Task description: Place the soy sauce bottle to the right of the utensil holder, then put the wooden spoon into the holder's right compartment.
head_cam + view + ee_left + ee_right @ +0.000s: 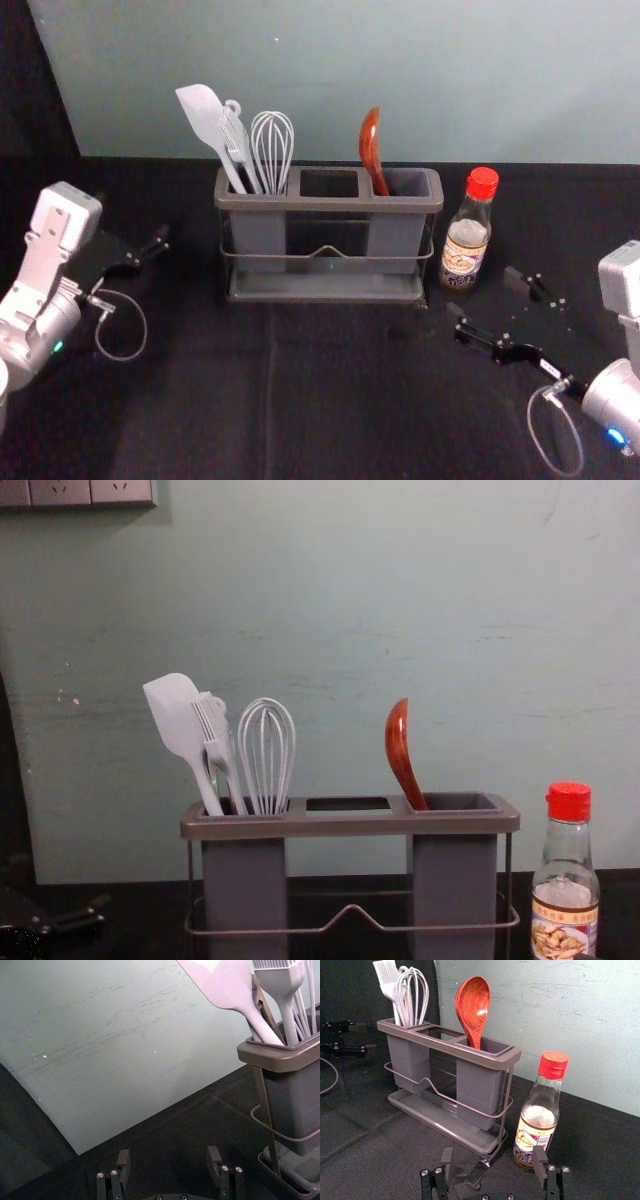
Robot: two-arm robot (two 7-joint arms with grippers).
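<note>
1. Soy sauce bottle (pixel 467 240), clear round glass with a bright red cap and a printed label, is standing upright on the black cloth (pixel 330 400), just beside the holder's right end. Chest view is showing a slim gap between them.
2. The long grey utensil holder (pixel 328 204), with its brownish rim, wire rail and low tray, is sitting upright on the cloth too.
3. The reddish-brown wooden spoon (pixel 371 150) is standing in the holder's right compartment, bowl up, and it's leaning toward the middle slot.
4. The left compartment is holding a pale, flat-bladed spatula (pixel 203 118), a pale bristled brush (pixel 237 142) and a pale looped whisk (pixel 272 146), all business ends up.
5. The right gripper (pixel 486 297) is hovering low near the bottle, on the near side and a bit to the right. Its fingers are sitting wide apart, and in the right wrist view one tip is overlapping the bottle's lower part; can't tell if it's touching, tbh.
6. The left gripper (pixel 134 217) is hanging out well left of the holder, with its fingers spreading apart as well.
</note>
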